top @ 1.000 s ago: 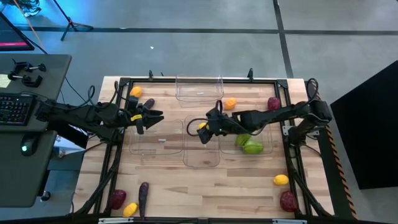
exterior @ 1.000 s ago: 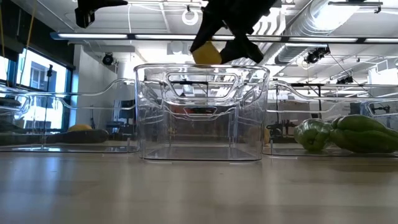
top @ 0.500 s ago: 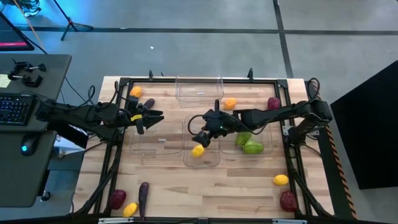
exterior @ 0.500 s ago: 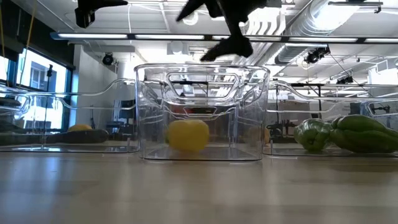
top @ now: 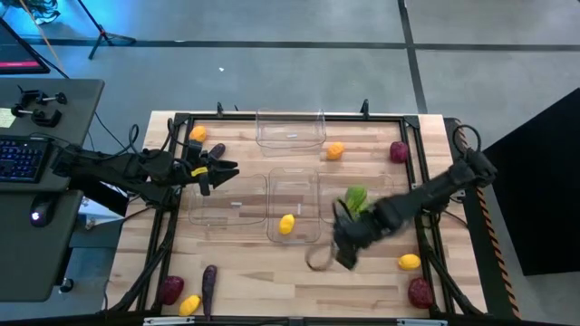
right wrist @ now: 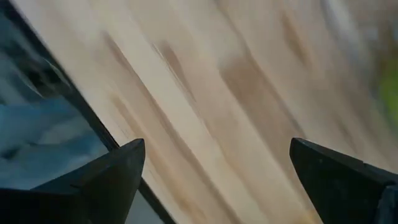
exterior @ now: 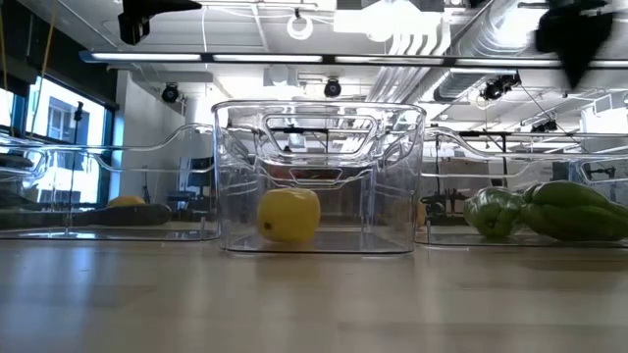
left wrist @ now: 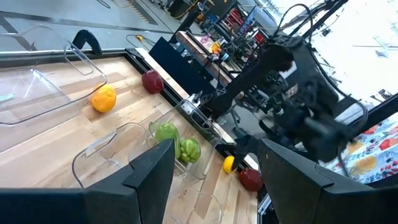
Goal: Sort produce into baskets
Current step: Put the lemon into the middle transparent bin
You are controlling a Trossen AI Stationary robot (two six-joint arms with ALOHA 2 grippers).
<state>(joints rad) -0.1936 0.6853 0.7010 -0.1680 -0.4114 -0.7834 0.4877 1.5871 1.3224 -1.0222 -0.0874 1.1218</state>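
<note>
A yellow lemon (top: pixel 286 224) lies on the floor of the middle clear bin (top: pixel 294 181); it also shows in the low view (exterior: pixel 289 214). Green ridged pieces (top: pixel 356 196) lie in the right bin (top: pixel 326 195). The left bin (top: pixel 227 197) and the far bin (top: pixel 290 129) hold nothing that I can see. My right gripper (top: pixel 343 255) is open and empty, above the table just near of the middle and right bins. My left gripper (top: pixel 222 170) is open and empty, above the far edge of the left bin.
Loose produce lies on the table: oranges (top: pixel 197 133) (top: pixel 335 150) and a dark red piece (top: pixel 399 150) at the far side, a lemon (top: pixel 410 263) and a dark red piece (top: pixel 419 292) near right, and a dark red piece (top: pixel 172 288), a lemon (top: pixel 189 304) and an eggplant (top: pixel 209 285) near left.
My right gripper held the lemon above the middle bin, opened and let it go. The lemon fell to the bin's floor and lies there. The gripper then swung toward the table's near edge and to the right, past the bins.
</note>
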